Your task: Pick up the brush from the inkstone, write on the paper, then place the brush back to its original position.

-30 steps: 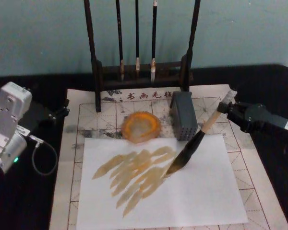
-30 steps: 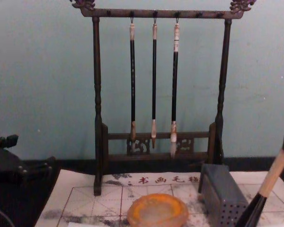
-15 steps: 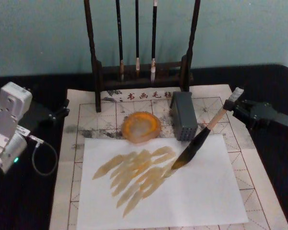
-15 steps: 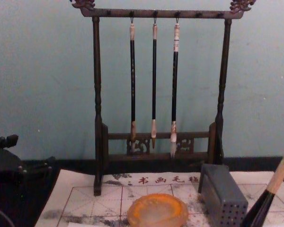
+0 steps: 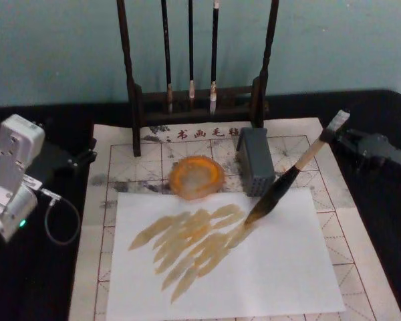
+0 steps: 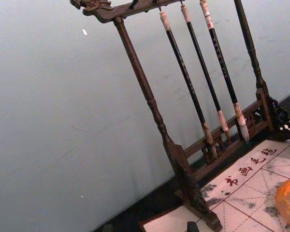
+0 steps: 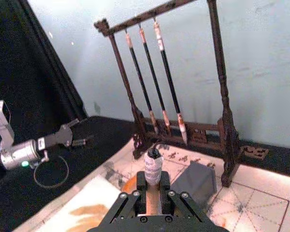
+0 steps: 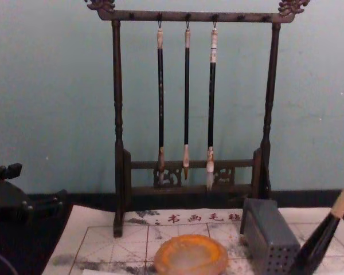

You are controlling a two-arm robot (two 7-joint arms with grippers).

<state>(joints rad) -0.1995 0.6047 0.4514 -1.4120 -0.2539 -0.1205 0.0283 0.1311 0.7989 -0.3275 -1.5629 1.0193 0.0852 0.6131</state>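
The right gripper clamped the brush, bristles on the paper, which lay blank rightward. The left gripper idled leftward, open and empty.

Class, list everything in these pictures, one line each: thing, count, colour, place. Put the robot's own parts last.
brush: one, pale handle, black bristles; tilted, tip on the plain sheet
inkstone: one, orange-brown; on the grid paper, behind the sheet
grid paper: one, white with red lines; on the table
plain sheet: one, white with tan strokes; on the grid paper
box: one, grey; right of the inkstone
rack: one, dark wood; at the back
thin brushes: three, black; hanging from the rack
table: one, black
left gripper: black; parked left
right gripper: black; holding the brush's top
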